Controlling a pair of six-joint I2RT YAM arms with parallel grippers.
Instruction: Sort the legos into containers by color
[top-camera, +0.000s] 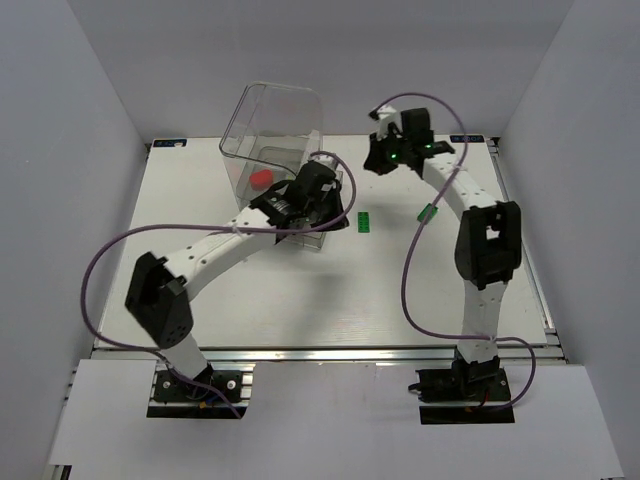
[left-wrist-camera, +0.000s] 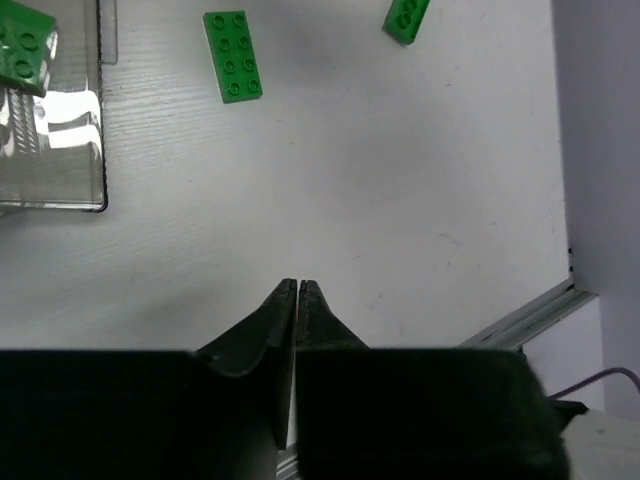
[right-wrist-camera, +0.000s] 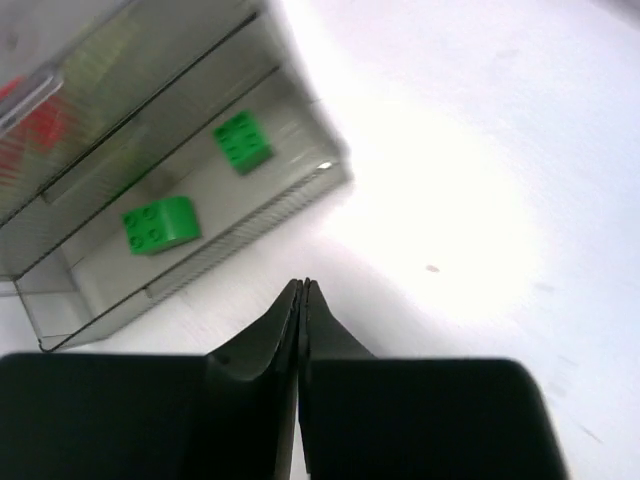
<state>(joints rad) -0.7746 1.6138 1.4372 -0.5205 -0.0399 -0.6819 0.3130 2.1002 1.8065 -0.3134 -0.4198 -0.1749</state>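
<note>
The clear plastic box (top-camera: 272, 130) stands at the back left, its lowest drawer (right-wrist-camera: 300, 195) pulled out. Two green bricks (right-wrist-camera: 160, 224) (right-wrist-camera: 242, 141) lie in that drawer; one shows in the left wrist view (left-wrist-camera: 25, 55). A red brick (top-camera: 261, 179) sits in a higher compartment. A flat green brick (top-camera: 365, 221) (left-wrist-camera: 232, 55) lies on the table right of the box. Another green brick (top-camera: 428, 212) (left-wrist-camera: 406, 18) lies beside the right arm. My left gripper (top-camera: 338, 212) (left-wrist-camera: 298, 285) is shut and empty, short of the flat brick. My right gripper (top-camera: 376, 160) (right-wrist-camera: 303, 287) is shut and empty, right of the box.
The white table (top-camera: 300, 290) is walled on three sides by white panels. A metal rail (left-wrist-camera: 530, 315) runs along the table's edge. Purple cables (top-camera: 100, 270) loop off both arms. The left arm (top-camera: 230, 245) lies in front of the box.
</note>
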